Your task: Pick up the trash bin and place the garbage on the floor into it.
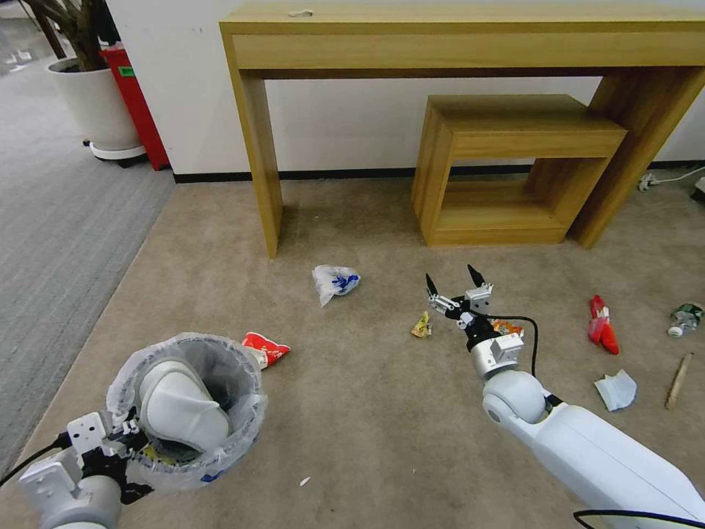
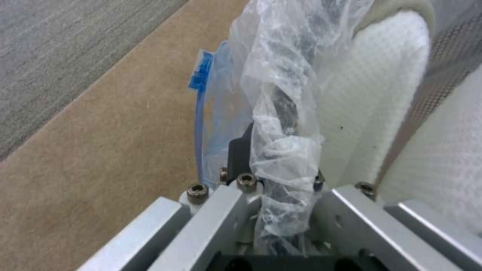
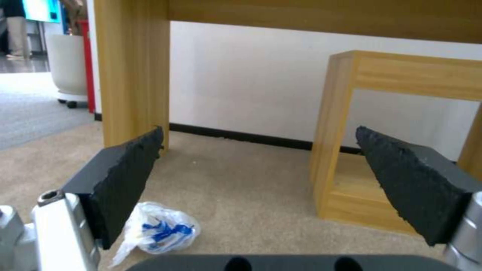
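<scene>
On my head camera, far left, I am seeing the left gripper (image 1: 121, 433) clamping the near rim of the trash bin (image 1: 187, 408), which is sitting low at the left over the beige floor (image 1: 352, 411). A white slipper (image 1: 180, 404) is lying inside the bin. The left wrist view is giving me what the head view cannot: the jaws are closed tight on the bunched liner bag (image 2: 281, 150) and the dark rim beneath it, with the slipper's quilted white fabric just past them and a blue edge of the bag hanging on the outside.

Just beside the bin on the carpet a red wrapper (image 1: 266, 347) is lying; farther on, near the leg of the wooden surface (image 1: 455, 37), the white-blue plastic bag (image 1: 335, 281) is resting. A small yellow wrapper (image 1: 421, 325) is lying just left of the right gripper (image 1: 455, 284), which is hovering mid-floor with its jaws spread wide and holding nothing. The right wrist view is confirming the gap between the two dark pads (image 3: 125, 184) and is showing the plastic bag below the left-hand pad, near it, plus the small wooden stand (image 3: 401, 143) behind.

To the right I am seeing a red-orange wrapper (image 1: 602, 325), a pale tissue (image 1: 615, 389), a small bottle (image 1: 685, 319) and a wooden stick (image 1: 678, 380), all on the carpet
</scene>
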Controlling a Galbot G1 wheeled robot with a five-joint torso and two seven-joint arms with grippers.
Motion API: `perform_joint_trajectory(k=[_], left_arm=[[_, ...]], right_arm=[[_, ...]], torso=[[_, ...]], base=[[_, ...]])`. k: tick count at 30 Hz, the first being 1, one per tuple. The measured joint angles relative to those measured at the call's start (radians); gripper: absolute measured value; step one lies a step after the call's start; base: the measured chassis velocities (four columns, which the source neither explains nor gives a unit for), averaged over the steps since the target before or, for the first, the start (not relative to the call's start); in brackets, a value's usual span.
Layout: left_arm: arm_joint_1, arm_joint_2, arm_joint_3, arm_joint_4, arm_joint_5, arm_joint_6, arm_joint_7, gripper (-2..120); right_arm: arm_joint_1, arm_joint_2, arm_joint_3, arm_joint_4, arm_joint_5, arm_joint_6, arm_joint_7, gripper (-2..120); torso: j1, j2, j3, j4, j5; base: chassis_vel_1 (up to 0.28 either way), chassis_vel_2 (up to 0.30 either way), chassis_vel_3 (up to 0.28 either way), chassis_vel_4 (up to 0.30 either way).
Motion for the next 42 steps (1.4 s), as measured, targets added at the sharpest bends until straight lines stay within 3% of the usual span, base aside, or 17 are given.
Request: perform_joint_trajectory(k=[42], left_arm=[[0.0,-0.011,-0.005,0.0,0.004,-0.004,0.005,0]], right_arm=[[-0.019,0.003,0.006,-0.012,-0.012,0.04,-0.012,99]], torso=[[0.0,0.0,0.0,0.0001,0.0001]], base=[[0.023,0.022,0.024,0.021]])
